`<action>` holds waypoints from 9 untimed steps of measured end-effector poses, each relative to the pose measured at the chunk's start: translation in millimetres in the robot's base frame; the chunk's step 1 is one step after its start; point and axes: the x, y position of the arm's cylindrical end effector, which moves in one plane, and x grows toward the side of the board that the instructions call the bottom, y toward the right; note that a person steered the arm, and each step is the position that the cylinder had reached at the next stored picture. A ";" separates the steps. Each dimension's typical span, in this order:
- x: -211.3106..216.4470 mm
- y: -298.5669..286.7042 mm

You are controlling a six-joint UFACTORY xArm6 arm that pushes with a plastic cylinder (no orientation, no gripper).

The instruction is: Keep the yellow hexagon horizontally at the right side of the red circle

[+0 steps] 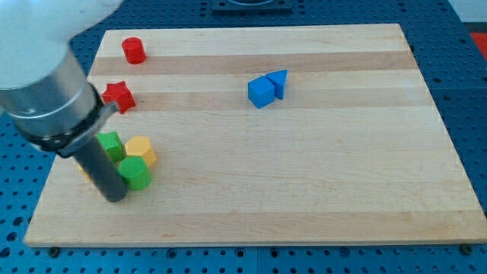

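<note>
The counter (304,175) was a pale wooden board of lengthwise planks, resting on a blue perforated base (466,91). We counted two red blocks at the far left, a red cylinder (134,49) and nearer a red star (119,96); two blue blocks touching mid-board, a blue cube (260,91) and a blue wedge (278,81); two green blocks, a green cylinder (136,173) and another green block (111,144); and two yellow blocks at the near left, a hexagon beside the greens and another partly hidden behind our tip. Our tip (116,196) stood just left of the green cylinder. We carried no claw, so its state cannot be told.
</note>
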 end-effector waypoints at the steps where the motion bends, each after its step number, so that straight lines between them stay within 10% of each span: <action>1: -26.4 11.0; 7: -258.4 11.6; 9: -274.1 64.2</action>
